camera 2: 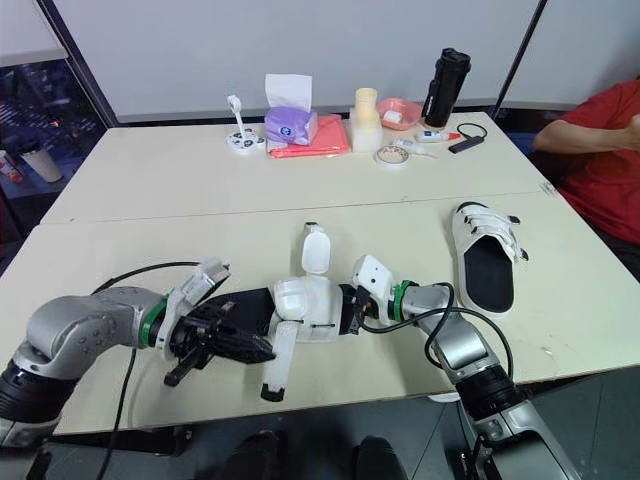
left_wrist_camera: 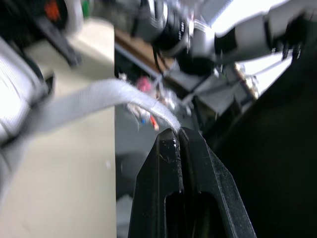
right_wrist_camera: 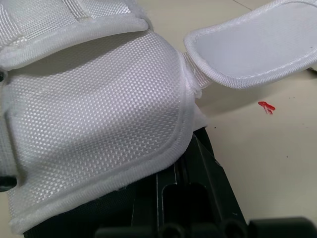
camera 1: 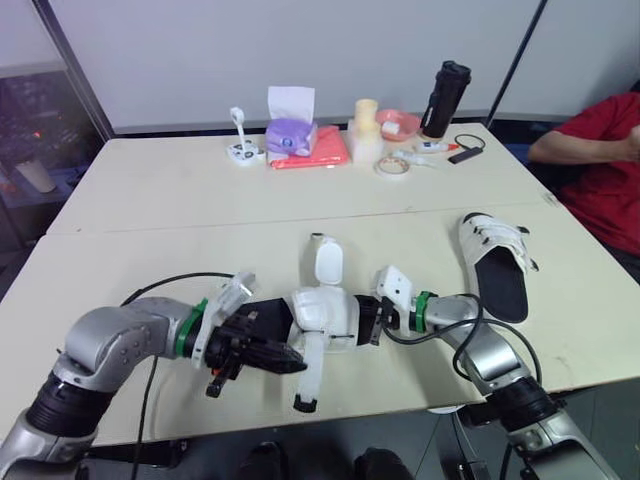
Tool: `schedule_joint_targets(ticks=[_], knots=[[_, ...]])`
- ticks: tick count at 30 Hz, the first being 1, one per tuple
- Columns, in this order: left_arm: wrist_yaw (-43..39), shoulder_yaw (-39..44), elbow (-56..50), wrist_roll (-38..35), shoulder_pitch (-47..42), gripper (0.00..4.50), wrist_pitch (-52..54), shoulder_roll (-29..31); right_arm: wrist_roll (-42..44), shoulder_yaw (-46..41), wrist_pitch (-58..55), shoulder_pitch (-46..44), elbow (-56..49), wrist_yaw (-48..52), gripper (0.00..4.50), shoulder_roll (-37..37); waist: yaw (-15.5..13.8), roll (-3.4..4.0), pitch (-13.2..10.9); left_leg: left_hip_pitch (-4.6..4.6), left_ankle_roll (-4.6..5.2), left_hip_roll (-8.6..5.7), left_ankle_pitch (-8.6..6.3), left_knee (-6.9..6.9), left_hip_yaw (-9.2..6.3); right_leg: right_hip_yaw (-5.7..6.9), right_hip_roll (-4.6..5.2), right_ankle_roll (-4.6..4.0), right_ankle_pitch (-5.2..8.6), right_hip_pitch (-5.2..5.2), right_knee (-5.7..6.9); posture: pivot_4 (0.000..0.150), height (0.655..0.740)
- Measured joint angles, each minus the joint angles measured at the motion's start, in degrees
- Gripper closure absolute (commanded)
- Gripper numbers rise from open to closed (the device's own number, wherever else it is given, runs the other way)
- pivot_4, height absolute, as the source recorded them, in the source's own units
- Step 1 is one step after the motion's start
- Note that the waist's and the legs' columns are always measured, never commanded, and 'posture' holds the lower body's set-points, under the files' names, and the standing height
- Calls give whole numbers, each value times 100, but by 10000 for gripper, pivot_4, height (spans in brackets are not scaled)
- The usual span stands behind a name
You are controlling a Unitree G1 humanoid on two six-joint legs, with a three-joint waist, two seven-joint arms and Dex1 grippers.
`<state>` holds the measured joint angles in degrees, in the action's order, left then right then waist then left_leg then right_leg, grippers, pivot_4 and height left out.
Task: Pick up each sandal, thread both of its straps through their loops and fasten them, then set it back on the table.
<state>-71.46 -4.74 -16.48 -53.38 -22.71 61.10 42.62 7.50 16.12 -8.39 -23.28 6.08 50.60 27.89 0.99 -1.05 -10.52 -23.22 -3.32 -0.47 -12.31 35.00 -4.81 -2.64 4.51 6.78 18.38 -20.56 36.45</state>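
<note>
Item: sandal (camera 1: 325, 315), white mesh upper on a black sole, at 6 o'clock on the table (camera 1: 180, 190), at its near edge. One flap (camera 1: 327, 262) stands open toward 12 o'clock.

Handling, judged: light; upper soft and floppy, sole stiffer. Best held by the sole's rim, with each strap taken at its tip.

Left gripper (left_wrist_camera: 177, 135): fingers pressed together, pinching a strap (left_wrist_camera: 99, 96) near its end. Right gripper (camera 1: 368, 320) at the sandal's 3 o'clock side, apparently clamped on the sole.

Second sandal (camera 1: 495, 262) lies at 3 o'clock, apart.

Obscured: the loops; the right fingertips, under the upper.
</note>
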Motion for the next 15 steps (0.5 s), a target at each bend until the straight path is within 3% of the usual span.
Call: schedule_joint_targets(ticks=[8,15], knots=[[1767,790,1340,-550,-635,44485,679,-1403,-21,34,34,-55,81,0,45000,5,-2,-3,1,4,1,-16,1,13,-3,3,-3,29,-14,-1,26,1500,7400],[2950,1514,2246,-827,-811,44485,1033,-2051,-53,34,43,-18,81,-62,45000,6,-21,-7,2,6,-7,-31,5,17,-7,6,-1,32,-14,-10,64,1500,7400]])
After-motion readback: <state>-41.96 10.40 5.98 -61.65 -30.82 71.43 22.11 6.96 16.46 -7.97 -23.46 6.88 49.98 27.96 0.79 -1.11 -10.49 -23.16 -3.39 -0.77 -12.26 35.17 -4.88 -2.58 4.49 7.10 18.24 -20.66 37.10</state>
